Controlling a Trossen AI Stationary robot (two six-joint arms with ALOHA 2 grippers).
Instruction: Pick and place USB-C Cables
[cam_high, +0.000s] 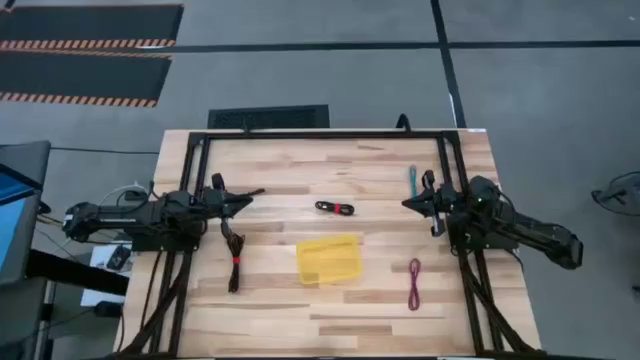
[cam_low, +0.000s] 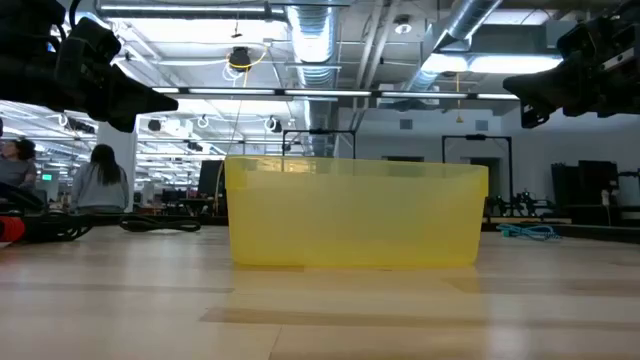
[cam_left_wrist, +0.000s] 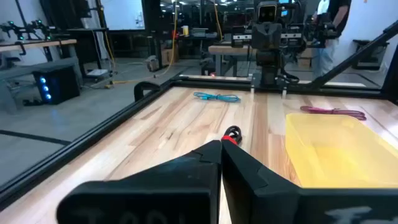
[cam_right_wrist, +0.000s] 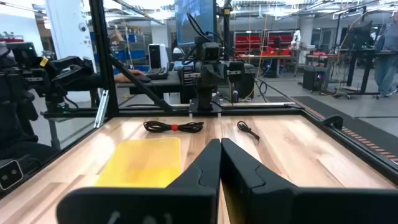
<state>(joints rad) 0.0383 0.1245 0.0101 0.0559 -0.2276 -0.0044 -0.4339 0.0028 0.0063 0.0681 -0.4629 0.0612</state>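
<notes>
Five USB-C cables and a tray dot the plank table; both jaws closed, empty.

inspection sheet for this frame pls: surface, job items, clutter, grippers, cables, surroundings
Surface: light wooden plank table inside a black frame.
Job's things: black cable bundle with red band at centre; second black bundle with red band and a third black cable on the left; teal cable and magenta cable on the right. None lies in the yellow square plastic tray.
Clutter: nothing seen.
Grippers: left gripper and right gripper both raised, fingers shut, holding nothing.
Cables: loose cords off the table's left edge.
Surroundings: people at benches in the room behind.
</notes>
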